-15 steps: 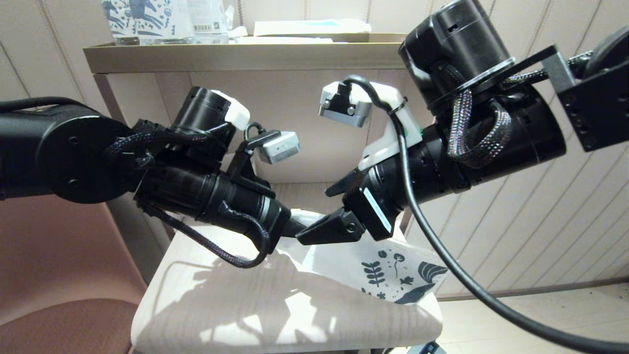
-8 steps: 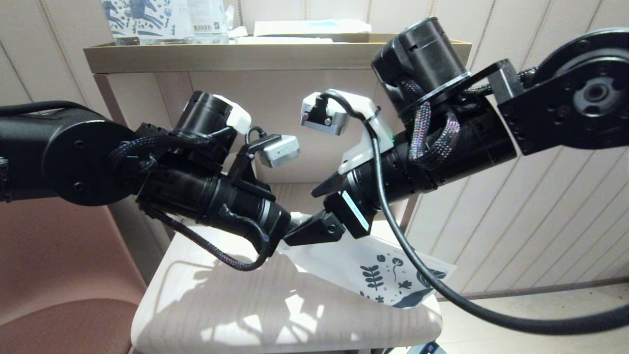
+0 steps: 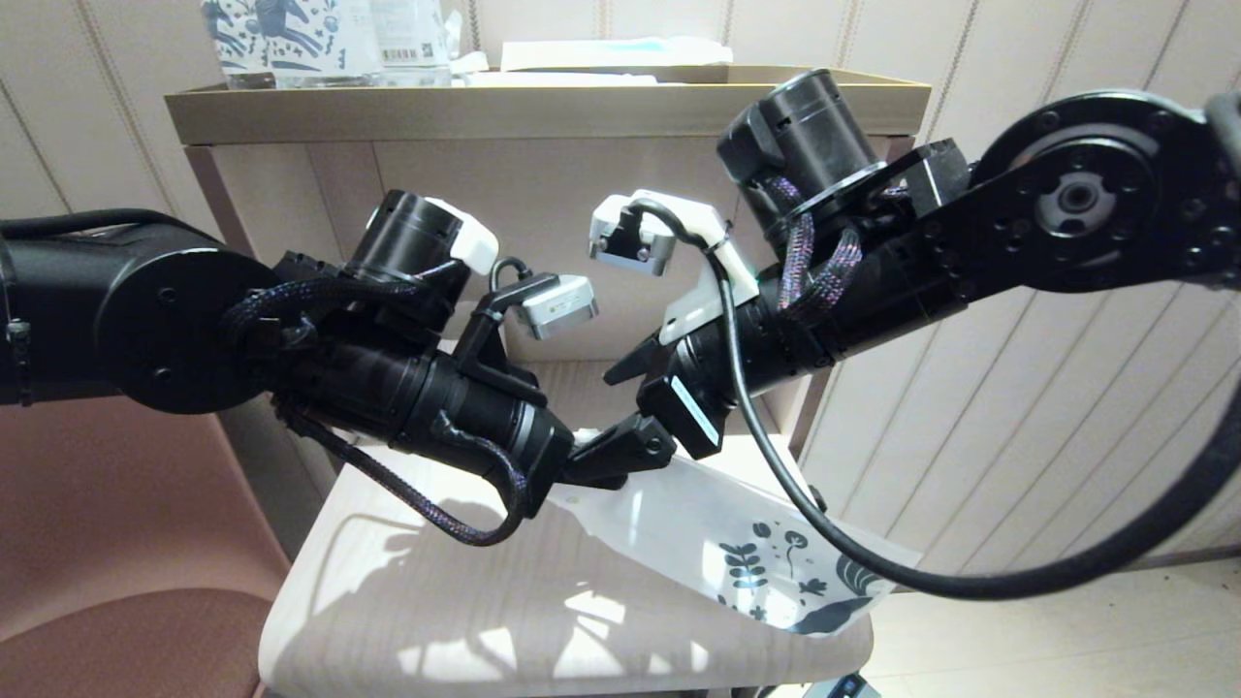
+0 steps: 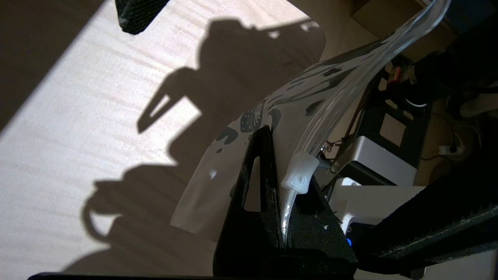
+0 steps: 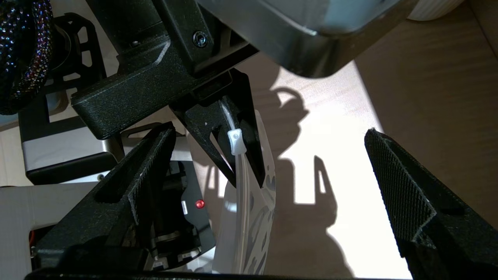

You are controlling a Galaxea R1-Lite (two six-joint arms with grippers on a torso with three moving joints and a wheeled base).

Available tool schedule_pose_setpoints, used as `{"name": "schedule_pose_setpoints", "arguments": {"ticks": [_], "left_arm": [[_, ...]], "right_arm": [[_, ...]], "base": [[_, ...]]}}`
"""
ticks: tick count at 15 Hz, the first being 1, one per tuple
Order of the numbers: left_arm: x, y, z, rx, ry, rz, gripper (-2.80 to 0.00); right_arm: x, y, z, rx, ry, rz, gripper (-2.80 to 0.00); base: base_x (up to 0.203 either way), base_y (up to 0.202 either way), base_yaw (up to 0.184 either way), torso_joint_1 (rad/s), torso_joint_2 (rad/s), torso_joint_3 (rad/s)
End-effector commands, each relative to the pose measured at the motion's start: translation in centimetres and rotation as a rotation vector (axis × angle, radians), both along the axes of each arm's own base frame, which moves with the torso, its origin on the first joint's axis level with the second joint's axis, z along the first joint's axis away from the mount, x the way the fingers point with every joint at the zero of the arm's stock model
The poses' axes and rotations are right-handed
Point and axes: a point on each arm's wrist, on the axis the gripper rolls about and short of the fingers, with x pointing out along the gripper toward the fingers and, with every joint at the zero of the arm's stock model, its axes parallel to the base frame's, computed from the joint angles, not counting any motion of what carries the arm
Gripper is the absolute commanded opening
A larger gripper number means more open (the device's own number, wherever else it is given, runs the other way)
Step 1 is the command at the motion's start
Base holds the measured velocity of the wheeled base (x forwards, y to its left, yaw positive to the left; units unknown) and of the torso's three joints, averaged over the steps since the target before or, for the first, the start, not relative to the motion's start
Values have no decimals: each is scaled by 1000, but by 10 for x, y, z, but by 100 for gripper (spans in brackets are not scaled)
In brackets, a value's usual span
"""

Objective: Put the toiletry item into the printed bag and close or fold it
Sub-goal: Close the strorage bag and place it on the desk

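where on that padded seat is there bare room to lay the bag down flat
The near-left part of the seat is bare, bordered by its front edge and the printed bag. The back middle is crowded: the left hand, shut on the bag's zip edge, meets the open right hand there. The bag overhangs the right corner.

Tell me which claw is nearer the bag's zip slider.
Left. The left claw is clamped on the printed bag right at the zip slider; the right claw is open around it, not touching.
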Motion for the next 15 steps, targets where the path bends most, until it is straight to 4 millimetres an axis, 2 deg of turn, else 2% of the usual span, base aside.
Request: {"name": "schedule_pose_setpoints", "arguments": {"ticks": [1, 15], "left_arm": [[0, 0, -1, 2, 4, -2, -280], [1, 0, -3, 9, -11, -18, -280]], "right_arm": [[1, 0, -1, -1, 2, 6, 0], [2, 3, -7, -16, 10, 31, 0]], "base": [[0, 0, 0, 0, 0, 0], [0, 0, 0, 0, 0, 0]]}}
